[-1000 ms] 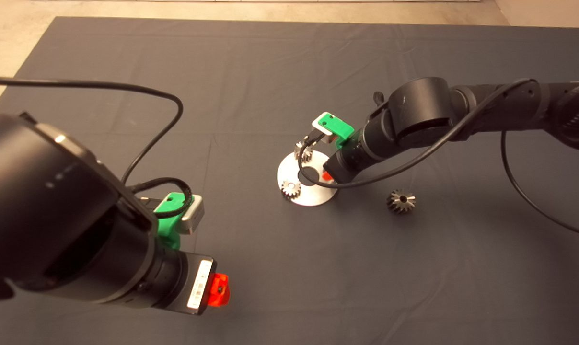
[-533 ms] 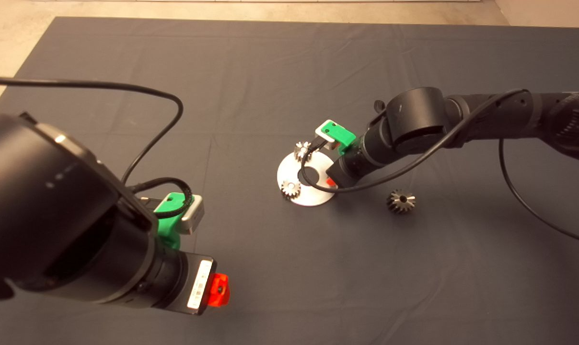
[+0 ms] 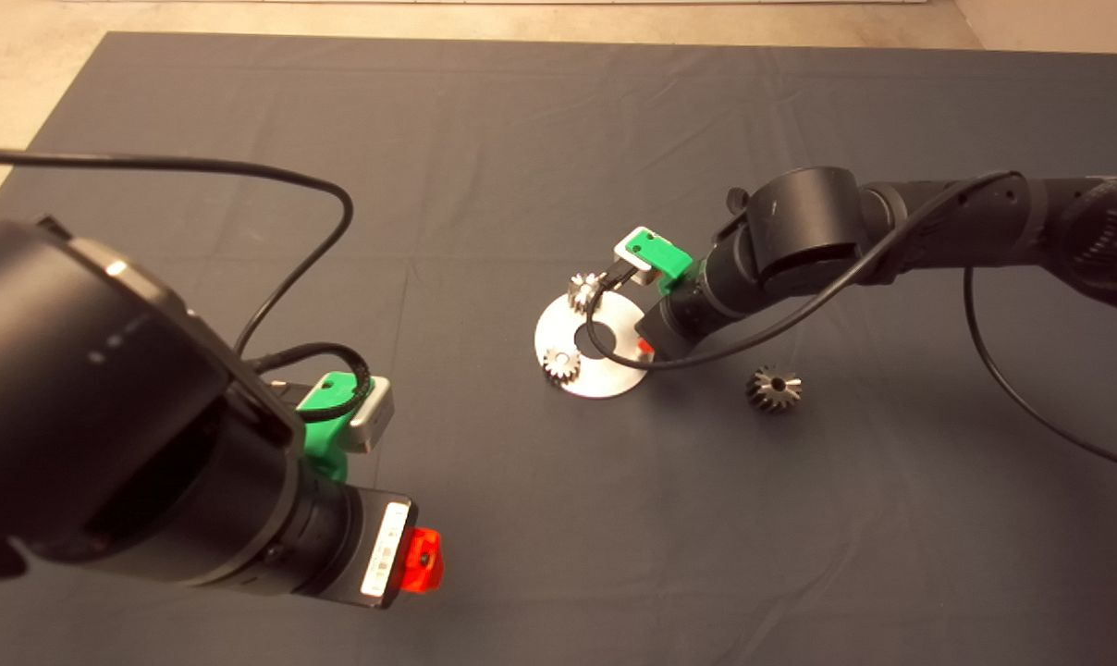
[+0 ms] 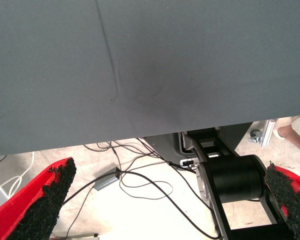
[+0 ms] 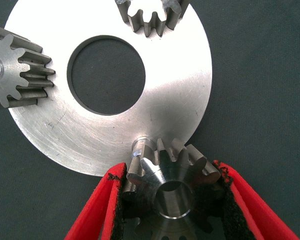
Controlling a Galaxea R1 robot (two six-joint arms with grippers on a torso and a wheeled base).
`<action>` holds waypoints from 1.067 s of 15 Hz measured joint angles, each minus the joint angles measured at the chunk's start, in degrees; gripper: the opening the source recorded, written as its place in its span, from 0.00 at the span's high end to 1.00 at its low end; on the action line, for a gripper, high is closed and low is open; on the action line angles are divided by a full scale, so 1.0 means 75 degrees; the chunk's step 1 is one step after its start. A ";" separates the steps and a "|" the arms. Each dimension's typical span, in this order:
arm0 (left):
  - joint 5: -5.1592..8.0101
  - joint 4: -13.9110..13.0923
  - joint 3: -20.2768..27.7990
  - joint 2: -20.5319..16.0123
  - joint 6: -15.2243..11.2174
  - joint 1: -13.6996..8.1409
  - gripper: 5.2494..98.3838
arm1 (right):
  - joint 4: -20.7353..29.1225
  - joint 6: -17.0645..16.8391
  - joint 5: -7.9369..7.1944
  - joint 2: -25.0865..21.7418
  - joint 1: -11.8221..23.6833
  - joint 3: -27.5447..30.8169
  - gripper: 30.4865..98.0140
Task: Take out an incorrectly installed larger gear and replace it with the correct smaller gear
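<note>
Overhead, the larger gear lay discarded on the mat right of the round plate. Left jaws hung released, parked near-left. Up close, right jaws clenched the smaller gear beside the plate's pin, seating seemingly left.

A silver disc lies on the dark mat. 2 small pinions sit on the disc's rim. The right hand is low at the disc's right edge. The larger gear lies apart, right of the disc. The left hand waits far lower left of the disc.
</note>
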 measured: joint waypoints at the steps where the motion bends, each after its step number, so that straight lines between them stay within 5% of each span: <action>1: 0.0001 0.0000 0.0000 0.0000 0.0000 0.0000 0.00 | 0.0000 0.0000 0.0001 0.0000 0.0000 0.0000 0.84; 16: 0.0001 -0.0007 0.0000 0.0000 0.0001 0.0000 0.00 | -0.0005 0.0000 -0.0004 0.0166 0.0000 -0.0002 0.84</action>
